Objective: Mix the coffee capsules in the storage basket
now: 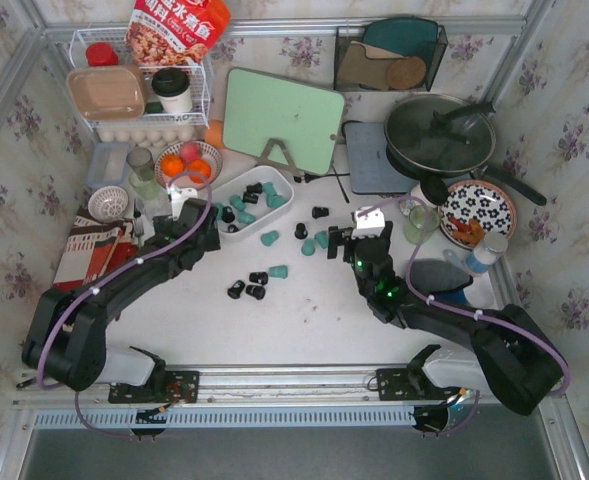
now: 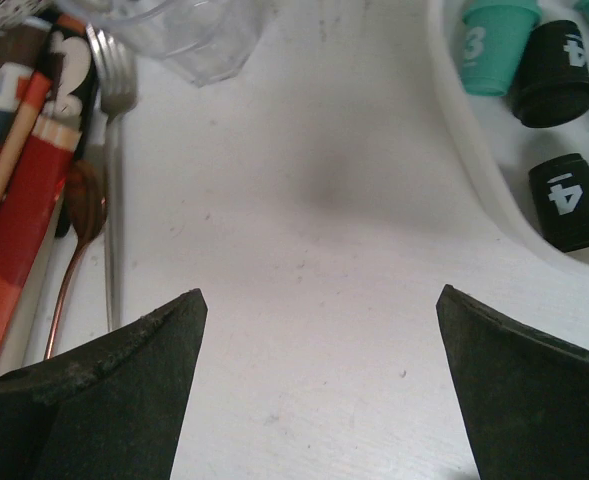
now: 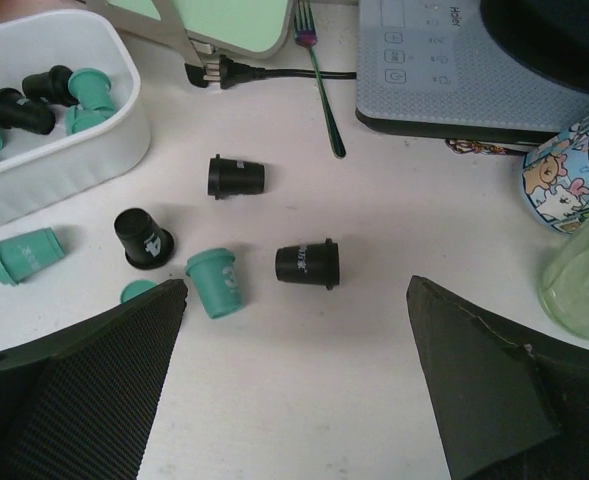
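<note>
The white storage basket sits left of centre and holds several teal and black coffee capsules. Its rim and five capsules show at the right of the left wrist view. Its wall shows at the top left of the right wrist view. Loose capsules lie on the table: a black one, a teal one, a black one marked 4 and a cluster nearer the front. My left gripper is open and empty over bare table beside the basket. My right gripper is open and empty, just short of the black capsule.
A green cutting board, an induction cooker with a lidded pan, a floral plate and a green glass stand behind and right. A fork, spoon and red cloth lie left. A bowl of oranges stands behind the basket.
</note>
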